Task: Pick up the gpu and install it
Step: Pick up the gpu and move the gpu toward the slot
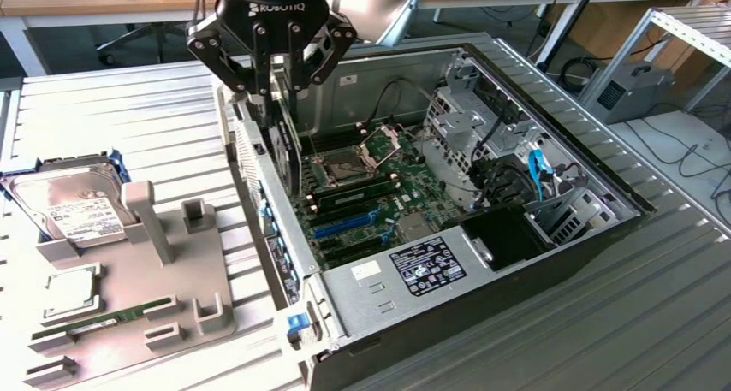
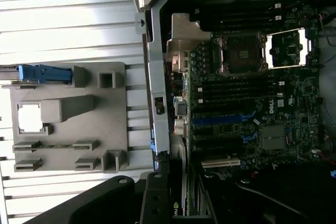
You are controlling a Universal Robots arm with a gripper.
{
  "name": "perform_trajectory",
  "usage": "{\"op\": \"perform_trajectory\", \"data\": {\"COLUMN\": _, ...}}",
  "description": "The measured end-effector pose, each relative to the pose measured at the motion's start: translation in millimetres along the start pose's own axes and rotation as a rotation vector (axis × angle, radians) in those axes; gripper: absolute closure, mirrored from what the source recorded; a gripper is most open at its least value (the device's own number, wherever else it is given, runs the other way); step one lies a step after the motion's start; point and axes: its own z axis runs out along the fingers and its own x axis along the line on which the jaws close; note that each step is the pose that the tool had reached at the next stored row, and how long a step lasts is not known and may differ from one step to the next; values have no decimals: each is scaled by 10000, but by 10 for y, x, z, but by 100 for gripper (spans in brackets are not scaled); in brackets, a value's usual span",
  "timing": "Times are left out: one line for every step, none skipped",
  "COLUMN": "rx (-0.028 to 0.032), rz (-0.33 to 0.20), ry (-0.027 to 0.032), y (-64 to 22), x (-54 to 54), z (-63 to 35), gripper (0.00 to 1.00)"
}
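- One gripper, clenched on the gpu, holds the card on edge over the open computer case, just inside the case wall on the exterior view's left.
- Much of the card is hard to read. Seen edge-on in the exterior view, it is a thin dark strip hanging below the fingertips. Its lower end merges with the shadowed wall, so whether it touches the motherboard cannot be told.
- The arm above the gripper is cut off by the exterior view's top edge.
- On the ribbed metal worktop, a hard drive sits partly behind a post of the grey holder. A RAM stick lies in one of the holder's slots.
- The case lies on its side, open face up. The card hangs between the case wall and the processor socket, a narrow gap.
- The blue expansion slots lie uncovered, nearer the power supply.
- The drive cage and blue cables, at the exterior view's right, are well apart from the card.
- The wrist view looks past dark finger links to a sliver of the card bearing a green logo, with the board laid out flat beyond.
- The exterior view gives the card's upright hang and the gripper's grip from the side.
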Motion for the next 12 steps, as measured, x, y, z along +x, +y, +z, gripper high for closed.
{"op": "perform_trajectory", "data": {"rx": 1, "rz": 0, "ry": 1, "y": 1, "x": -8, "z": 2, "gripper": 74}}
{"op": "perform_trajectory", "data": {"rx": 1, "rz": 0, "ry": 1, "y": 1, "x": -15, "z": 4, "gripper": 74}}
{"op": "perform_trajectory", "data": {"rx": 0, "rz": 0, "ry": 0, "y": 2, "x": -21, "z": 6, "gripper": 74}}
{"op": "perform_trajectory", "data": {"rx": 0, "rz": -1, "ry": 0, "y": 2, "x": -25, "z": 7, "gripper": 74}}
{"op": "perform_trajectory", "data": {"rx": 0, "rz": 0, "ry": 0, "y": 2, "x": -31, "z": 8, "gripper": 74}}
{"op": "perform_trajectory", "data": {"rx": 0, "rz": 0, "ry": 0, "y": 3, "x": -37, "z": 10, "gripper": 74}}
{"op": "perform_trajectory", "data": {"rx": 0, "rz": 1, "ry": 0, "y": 3, "x": -42, "z": 12, "gripper": 74}}
{"op": "perform_trajectory", "data": {"rx": 0, "rz": 0, "ry": 0, "y": 4, "x": -48, "z": 14, "gripper": 74}}
{"op": "perform_trajectory", "data": {"rx": 0, "rz": 0, "ry": 0, "y": 4, "x": -54, "z": 15, "gripper": 74}}
{"op": "perform_trajectory", "data": {"rx": 0, "rz": 0, "ry": 0, "y": 5, "x": -60, "z": 17, "gripper": 74}}
{"op": "perform_trajectory", "data": {"rx": 0, "rz": 1, "ry": 0, "y": 5, "x": -66, "z": 19, "gripper": 74}}
{"op": "perform_trajectory", "data": {"rx": 0, "rz": 1, "ry": 0, "y": 6, "x": -73, "z": 21, "gripper": 74}}
